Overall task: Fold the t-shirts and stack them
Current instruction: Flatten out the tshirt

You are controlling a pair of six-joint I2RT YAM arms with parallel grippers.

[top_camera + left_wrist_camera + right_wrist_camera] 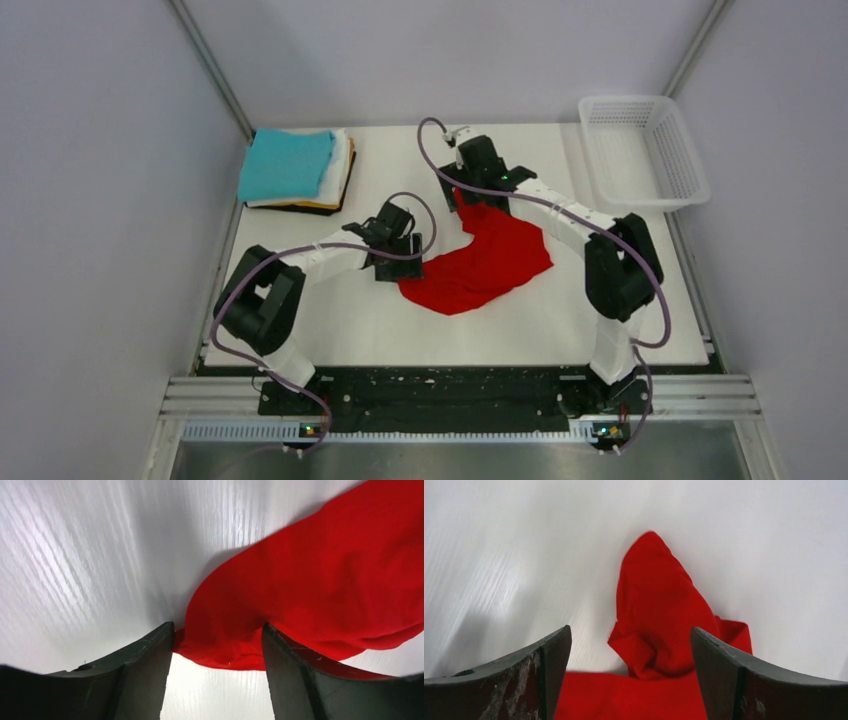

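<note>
White mesh basket [622,99] at far right, crumpled red t-shirt [485,265] lying left-right (narrow end pointing far), left gripper [216,628] and right gripper [630,632] jaws apart, each straddling its cloth

The red t-shirt [480,262] lies crumpled and unfolded in the middle, with one part reaching toward the far side. At the far left sits a neat pile: a teal shirt [285,163] on top, then a white shirt [340,160], a yellow-orange shirt [300,203] and a dark shirt [322,210] at the bottom.

Shirt [480,262] central (stack [295,170] behind, left).
</note>
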